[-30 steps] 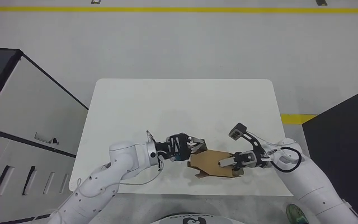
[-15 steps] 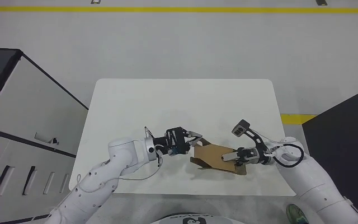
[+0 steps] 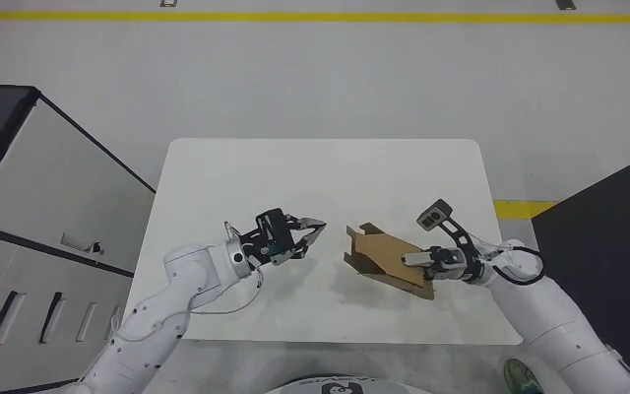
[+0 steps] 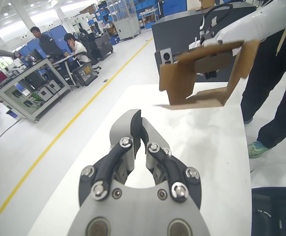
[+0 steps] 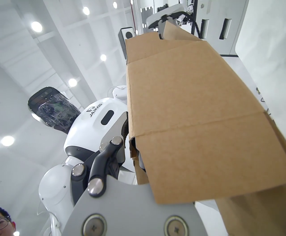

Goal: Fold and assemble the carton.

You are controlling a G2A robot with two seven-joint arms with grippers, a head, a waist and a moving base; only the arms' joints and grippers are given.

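At the table (image 3: 295,167), carton (image 3: 386,264) in right tool's (image 3: 409,259) grip (left tool (image 4: 140,131) narrow, apart).

A robotics lab in a factory-like hall — shelves of blue bins (image 4: 173,5), an aluminium-frame workbench (image 4: 33,93), a yellow floor line (image 3: 295,17), ceiling lamps (image 5: 35,26) high overhead.

Over the near half of the surface (image 3: 325,177), the right pincer (image 3: 409,259) holds the carton (image 3: 379,259) at its right end, the left pincer (image 3: 313,236) apart to its left.
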